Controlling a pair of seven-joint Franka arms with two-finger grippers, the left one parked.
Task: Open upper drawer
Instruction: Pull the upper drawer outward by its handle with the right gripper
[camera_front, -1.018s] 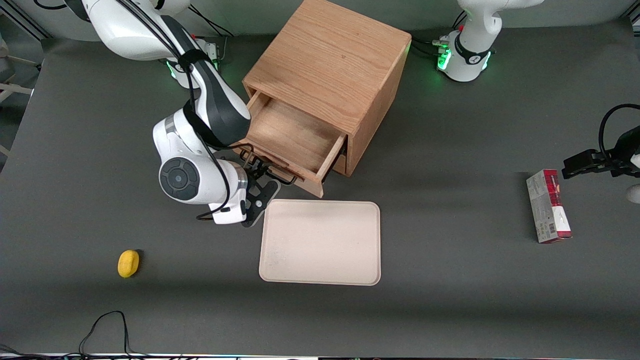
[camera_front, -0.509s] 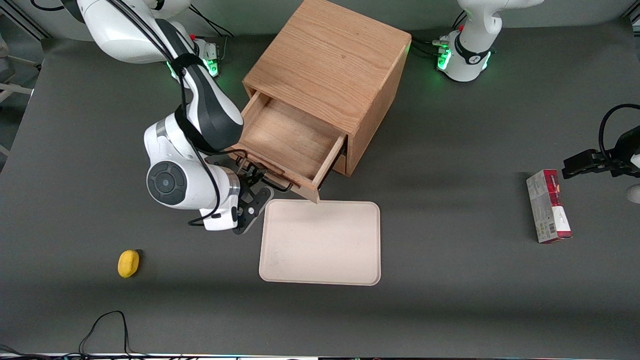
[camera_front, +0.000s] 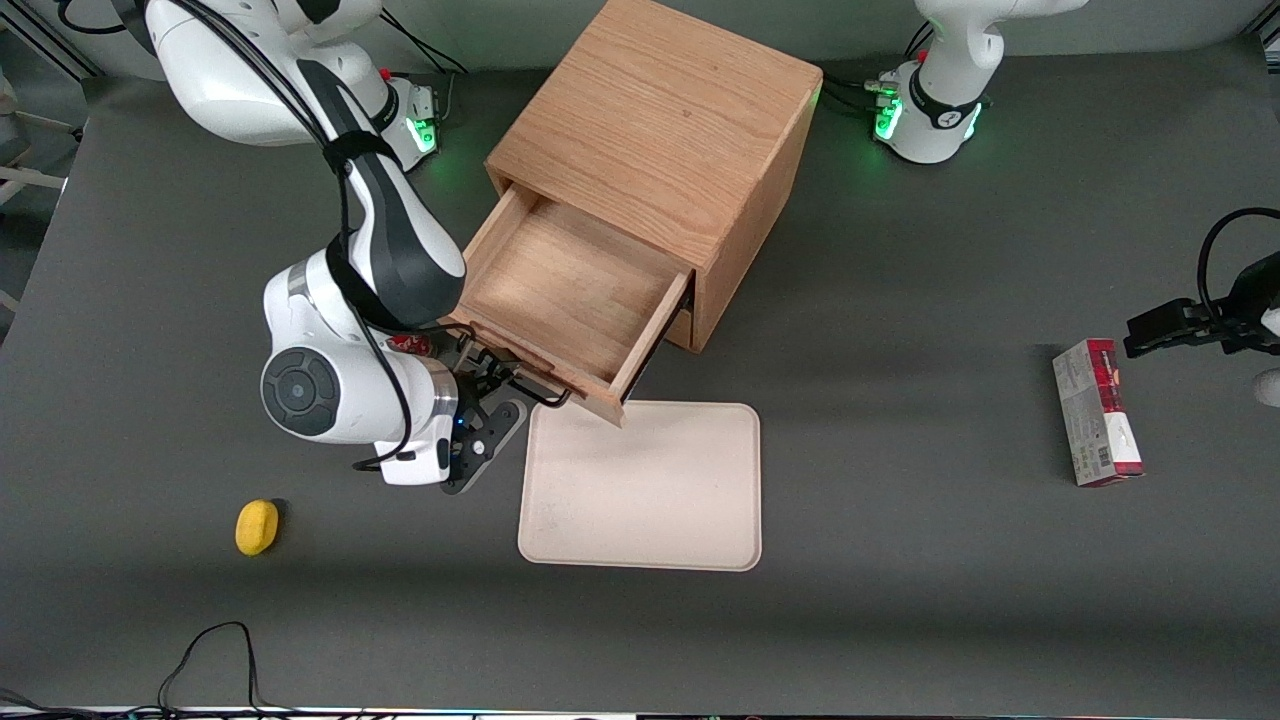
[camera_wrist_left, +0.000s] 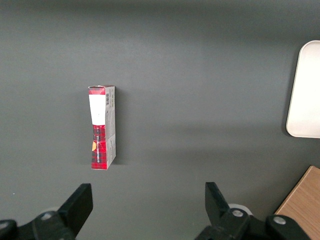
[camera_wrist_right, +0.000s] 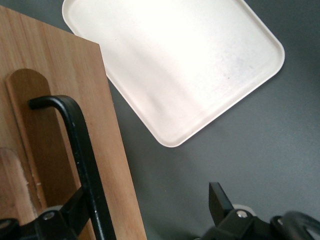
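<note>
Standing wide apart, the two black fingers of the right arm's gripper (camera_front: 497, 385) straddle the long black metal bar handle (camera_wrist_right: 82, 160) of the light oak upper drawer (camera_front: 560, 290); one finger (camera_wrist_right: 67, 212) touches the bar, the other stands clear. That drawer juts well out of the oak cabinet (camera_front: 665, 125), its front corner over the beige rectangular tray (camera_front: 650, 500). Fingertips are in sight.
</note>
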